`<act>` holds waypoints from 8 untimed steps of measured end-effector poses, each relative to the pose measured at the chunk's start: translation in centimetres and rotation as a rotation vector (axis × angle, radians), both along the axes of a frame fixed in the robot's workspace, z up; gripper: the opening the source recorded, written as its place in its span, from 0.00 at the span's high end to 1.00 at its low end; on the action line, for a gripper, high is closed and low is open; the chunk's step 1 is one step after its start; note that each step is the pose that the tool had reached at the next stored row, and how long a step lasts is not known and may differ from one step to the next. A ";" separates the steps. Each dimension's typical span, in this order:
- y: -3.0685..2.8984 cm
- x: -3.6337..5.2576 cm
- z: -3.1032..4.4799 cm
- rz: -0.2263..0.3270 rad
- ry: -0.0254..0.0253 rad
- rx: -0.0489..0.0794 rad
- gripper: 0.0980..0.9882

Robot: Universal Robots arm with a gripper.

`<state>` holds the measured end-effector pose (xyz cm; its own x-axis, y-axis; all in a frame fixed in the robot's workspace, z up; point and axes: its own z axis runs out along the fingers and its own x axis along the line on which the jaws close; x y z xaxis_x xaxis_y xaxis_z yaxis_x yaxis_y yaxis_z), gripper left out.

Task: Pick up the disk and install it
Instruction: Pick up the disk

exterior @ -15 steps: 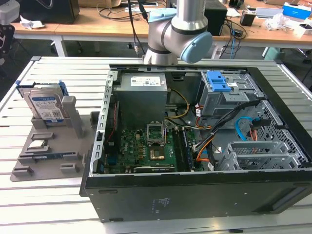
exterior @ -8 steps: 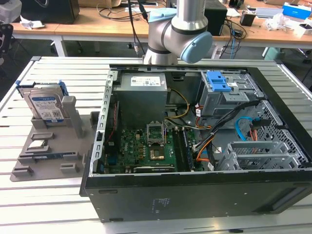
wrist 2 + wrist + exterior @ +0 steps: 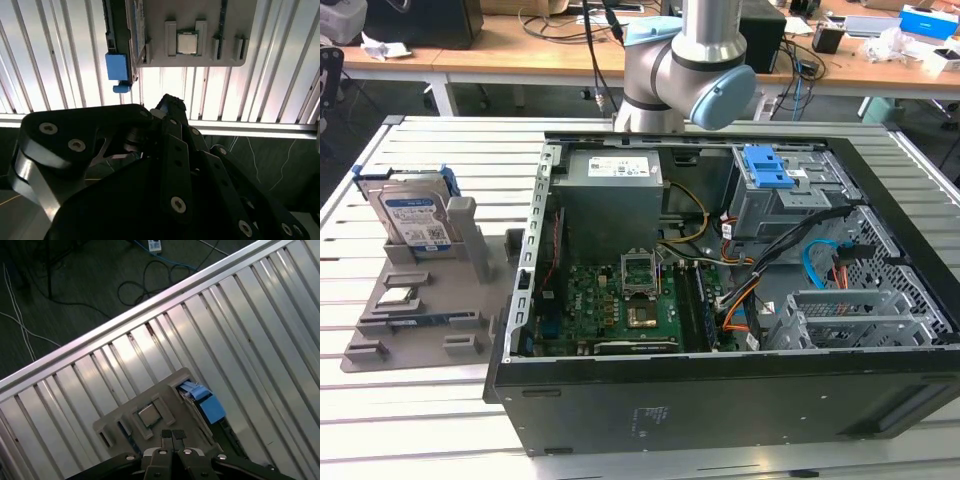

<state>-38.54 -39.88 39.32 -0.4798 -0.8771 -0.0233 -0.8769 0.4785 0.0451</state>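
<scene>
The gripper (image 3: 172, 436), fingers (image 3: 166, 435) pressed together and empty, hung above the grey fixture tray (image 3: 425, 340) where the disk (image 3: 415, 220) stood upright.

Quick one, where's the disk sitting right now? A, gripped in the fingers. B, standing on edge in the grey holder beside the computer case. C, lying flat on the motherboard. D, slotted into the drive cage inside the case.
B: in the exterior view the disk stands on edge in the grey holder, to the exterior view's left of the open computer case.
</scene>
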 end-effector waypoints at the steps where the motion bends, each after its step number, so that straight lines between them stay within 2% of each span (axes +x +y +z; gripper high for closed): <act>1: 0.00 0.00 0.00 0.013 0.0001 0.000 0.99; 8: 0.00 0.00 0.00 0.088 0.0000 0.000 0.99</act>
